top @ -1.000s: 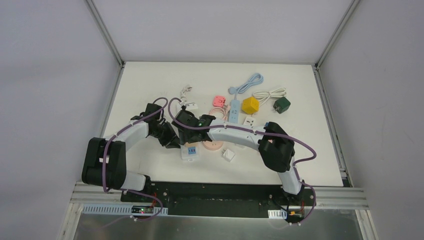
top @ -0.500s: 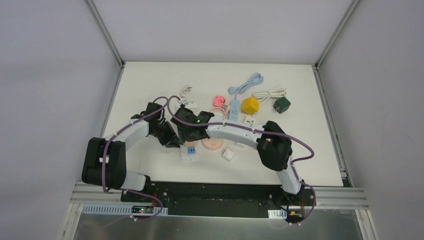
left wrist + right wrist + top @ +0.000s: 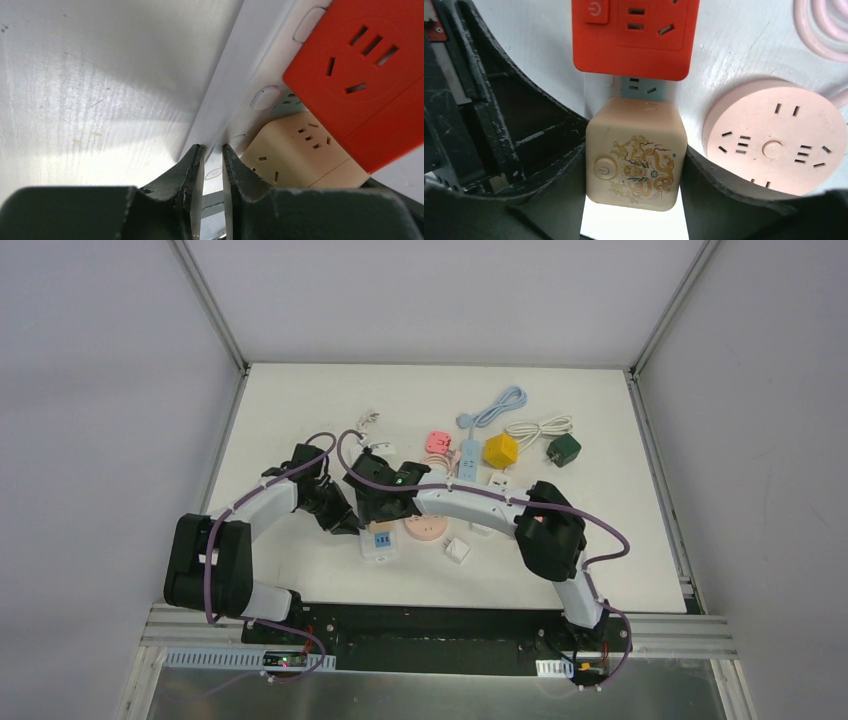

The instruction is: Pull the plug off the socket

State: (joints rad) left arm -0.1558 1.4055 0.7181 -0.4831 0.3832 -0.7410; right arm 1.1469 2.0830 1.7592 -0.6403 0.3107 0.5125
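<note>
A white power strip [image 3: 380, 544] with blue outlets lies near the table's front. A beige cube plug with a dragon print [image 3: 636, 152] and an orange-red cube adapter [image 3: 634, 37] sit plugged into it. My right gripper [image 3: 634, 170] is shut on the beige cube, a finger on each side; in the top view it [image 3: 385, 506] covers the cube. My left gripper [image 3: 212, 150] is almost closed, a thin gap between the fingers, tips pressed on the strip's edge [image 3: 235, 75] beside the beige cube [image 3: 295, 145] and the orange-red adapter [image 3: 365, 70].
A round pink socket [image 3: 774, 140] lies just right of the beige cube. A small white adapter [image 3: 457, 550] sits in front of it. Further back are a pink plug [image 3: 437, 440], a light blue strip [image 3: 468, 458], a yellow cube [image 3: 501, 449], a green cube [image 3: 563, 449] and a white cable [image 3: 540, 427].
My right gripper has barely moved, nor has the strip beneath it. The left arm has barely moved.
</note>
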